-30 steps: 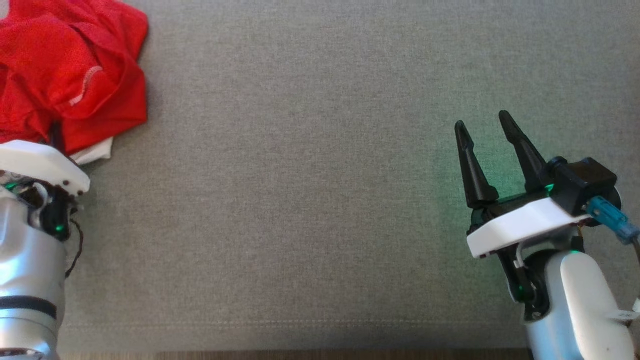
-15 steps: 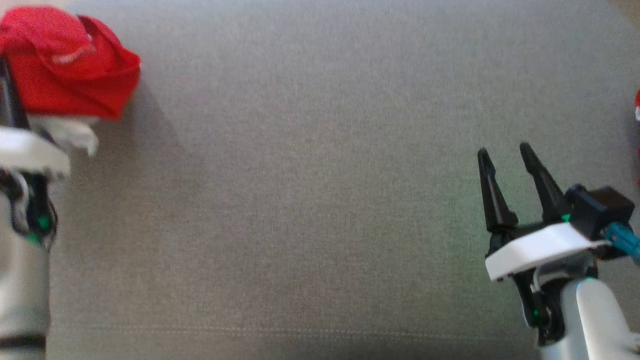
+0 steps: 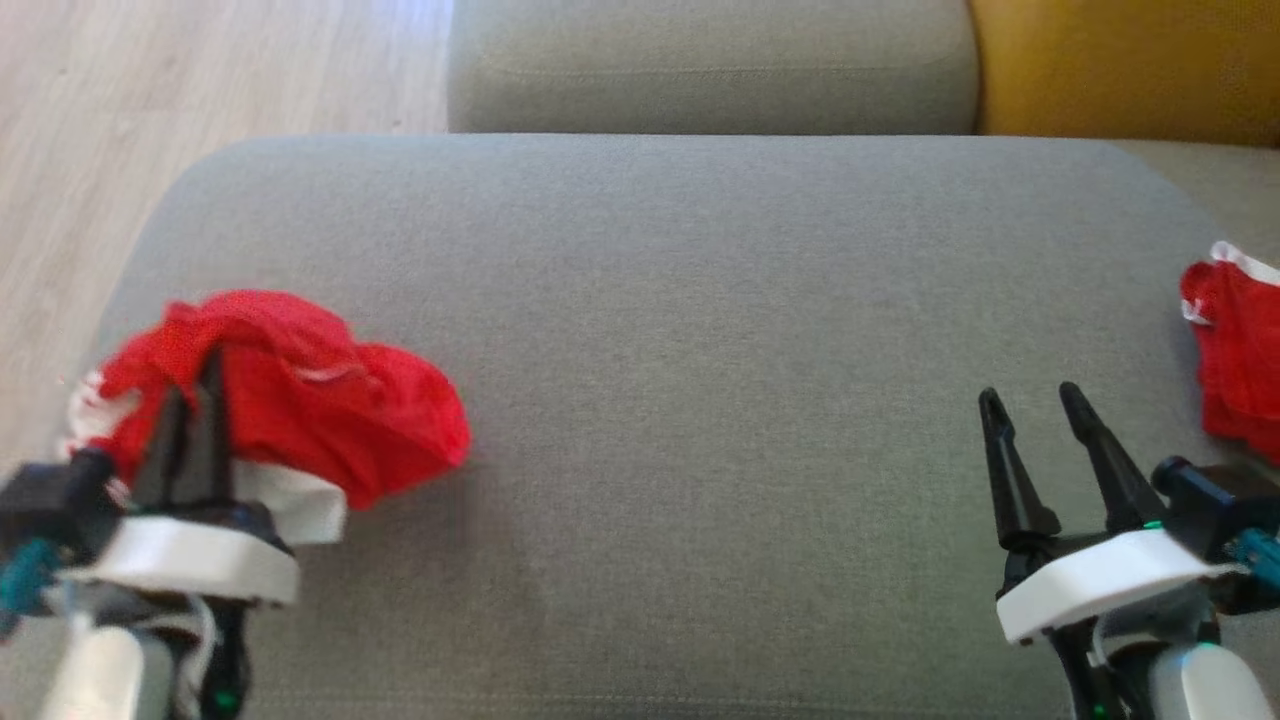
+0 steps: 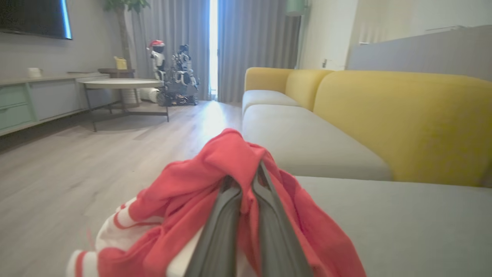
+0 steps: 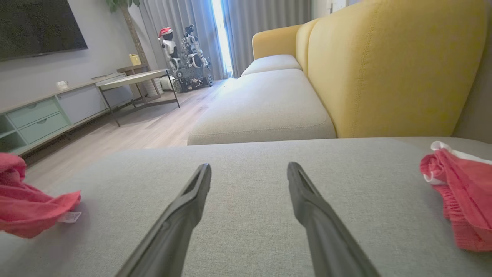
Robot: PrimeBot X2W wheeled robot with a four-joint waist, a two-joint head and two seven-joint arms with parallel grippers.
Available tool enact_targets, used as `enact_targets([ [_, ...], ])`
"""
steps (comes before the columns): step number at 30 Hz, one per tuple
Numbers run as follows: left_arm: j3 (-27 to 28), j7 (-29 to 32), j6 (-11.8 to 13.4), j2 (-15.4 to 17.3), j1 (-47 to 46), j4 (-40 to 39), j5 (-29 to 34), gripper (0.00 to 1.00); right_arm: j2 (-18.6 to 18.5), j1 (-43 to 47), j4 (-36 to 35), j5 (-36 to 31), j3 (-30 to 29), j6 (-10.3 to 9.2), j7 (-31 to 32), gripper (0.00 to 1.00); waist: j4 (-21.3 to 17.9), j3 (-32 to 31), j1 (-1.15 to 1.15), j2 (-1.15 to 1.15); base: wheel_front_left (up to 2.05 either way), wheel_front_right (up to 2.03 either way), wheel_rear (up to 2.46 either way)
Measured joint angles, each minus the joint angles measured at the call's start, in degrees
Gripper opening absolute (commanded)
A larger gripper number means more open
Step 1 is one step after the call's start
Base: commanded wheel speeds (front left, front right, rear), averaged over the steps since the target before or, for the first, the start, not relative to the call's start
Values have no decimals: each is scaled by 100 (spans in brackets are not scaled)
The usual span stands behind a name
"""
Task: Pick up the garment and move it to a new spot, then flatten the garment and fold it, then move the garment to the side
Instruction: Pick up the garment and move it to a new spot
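L gripper (image 3: 192,385) clenched on red garment (image 3: 340,410); R gripper (image 3: 1030,395) released, empty. Carry high, drop on cushion (image 3: 700,300) btwn grippers, w/o dragging.

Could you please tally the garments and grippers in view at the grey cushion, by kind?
Red garments: 2 (held red garment, loose red garment at the right edge)
Grippers: 2 (left gripper shut on cloth, right gripper open)
Total: 4
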Motion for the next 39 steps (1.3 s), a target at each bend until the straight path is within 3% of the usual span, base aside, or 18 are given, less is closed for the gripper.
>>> enact_targets([
  [8,-951,302,-277,-364,151,-575,43,0,2,0,-322,51,-87,0,107,100,-420,104,0,0,0,0,0],
  [15,-1840,358,-689,-704,-695,-371,304,0,4,-28,-419,181,8,0,90,100,-1078,388,0,0,0,0,0],
  [25,-2296,611,-891,-771,-1285,1096,494,0,4,-89,-200,459,52,0,-233,100,-1833,1088,0,0,0,0,0],
  [26,-2323,642,-891,-781,-1285,1201,464,47,4,-118,-175,460,52,0,-261,100,-1869,1144,0,0,0,0,0],
  [27,-2353,638,-892,-791,-1285,1267,436,100,4,-155,-146,461,53,0,-264,100,-1889,1192,0,0,0,0,0],
  [35,-2419,290,-915,-810,-1180,1334,433,100,4,-250,-36,542,104,0,-310,100,-1599,1210,0,0,0,0,0],
  [39,-2292,116,-689,-811,-986,1228,334,100,3,-320,-30,475,101,0,-297,100,-1300,1113,0,0,0,0,0],
])
